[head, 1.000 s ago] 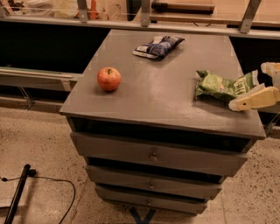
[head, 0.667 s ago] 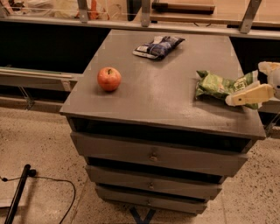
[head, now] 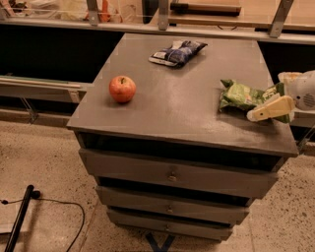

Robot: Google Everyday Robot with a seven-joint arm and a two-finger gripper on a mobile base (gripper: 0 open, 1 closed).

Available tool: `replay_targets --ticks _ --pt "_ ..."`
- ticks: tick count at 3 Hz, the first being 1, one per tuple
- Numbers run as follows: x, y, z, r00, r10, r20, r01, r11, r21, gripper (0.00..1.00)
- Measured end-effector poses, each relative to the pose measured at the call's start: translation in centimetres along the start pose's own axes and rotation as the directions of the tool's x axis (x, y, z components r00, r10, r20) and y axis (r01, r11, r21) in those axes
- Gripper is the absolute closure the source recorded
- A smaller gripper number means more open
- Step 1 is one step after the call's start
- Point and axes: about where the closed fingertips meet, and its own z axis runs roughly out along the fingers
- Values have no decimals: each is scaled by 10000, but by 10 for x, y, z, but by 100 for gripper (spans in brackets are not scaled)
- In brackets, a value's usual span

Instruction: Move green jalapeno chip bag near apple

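The green jalapeno chip bag (head: 241, 94) lies crumpled on the right side of the grey cabinet top (head: 187, 113), near its right edge. The apple (head: 122, 88) stands on the left side of the top, well apart from the bag. My gripper (head: 268, 97) reaches in from the right edge at table height. It is open, with one cream finger (head: 269, 108) in front of the bag's right end and the other behind it. The bag's right end is partly hidden by the gripper.
A dark blue-and-white snack bag (head: 178, 52) lies at the back of the top. The cabinet has drawers (head: 172, 174) below. A counter rail with metal posts (head: 162, 15) runs behind. A black cable (head: 59, 206) lies on the floor at the left.
My gripper has moved a little to the left, further over the right end of the green bag. The apple, the green bag and the blue bag have not moved.
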Motion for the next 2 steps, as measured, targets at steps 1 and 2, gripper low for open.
replay_targets --ticks 1,2 --pt "5 5 15 9977 -509 -455 486 9975 -507 26" --pt "4 9 22 9949 -848 -551 802 9934 -816 50"
